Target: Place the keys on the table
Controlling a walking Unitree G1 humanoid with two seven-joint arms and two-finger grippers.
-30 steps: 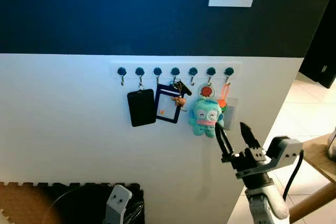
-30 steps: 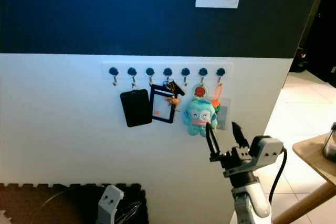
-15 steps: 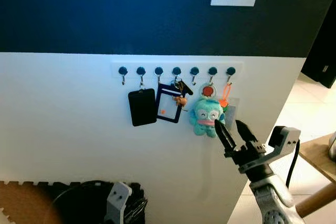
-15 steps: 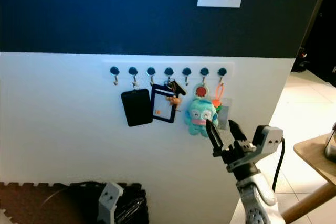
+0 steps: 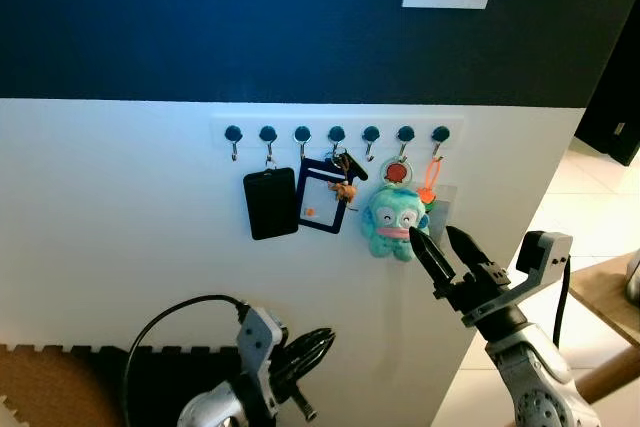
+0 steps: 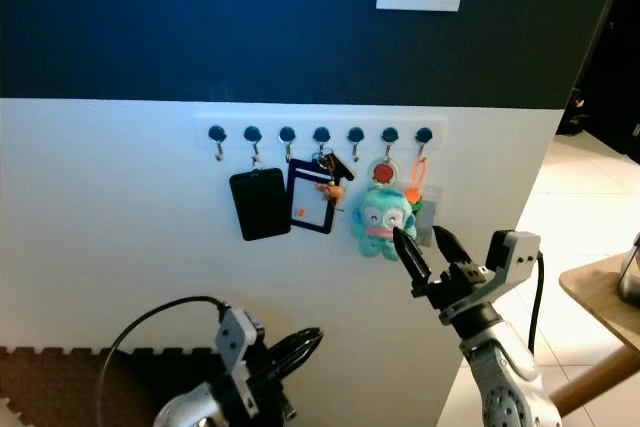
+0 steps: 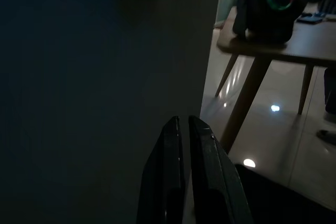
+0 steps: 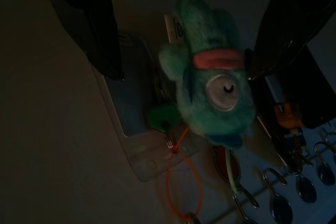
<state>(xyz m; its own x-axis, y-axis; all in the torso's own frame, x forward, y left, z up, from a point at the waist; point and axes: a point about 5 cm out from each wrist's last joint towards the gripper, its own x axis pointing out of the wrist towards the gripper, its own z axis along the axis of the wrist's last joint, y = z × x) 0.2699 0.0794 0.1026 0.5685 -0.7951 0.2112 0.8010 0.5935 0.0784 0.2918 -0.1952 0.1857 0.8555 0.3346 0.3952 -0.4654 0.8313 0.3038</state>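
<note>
The right gripper (image 5: 440,249), fingers apart, points at the plush keychain (image 5: 394,223) (hanging from the hook rail (image 5: 336,134)); closing badly may snag the neighbouring orange loop (image 5: 428,183).

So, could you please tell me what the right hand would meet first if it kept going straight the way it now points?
Most likely the teal plush keychain: the right hand is open and aimed up at it, and the wrist view frames it between the fingers. Depth is unclear, so the clear card holder beside it could be touched too.
</note>
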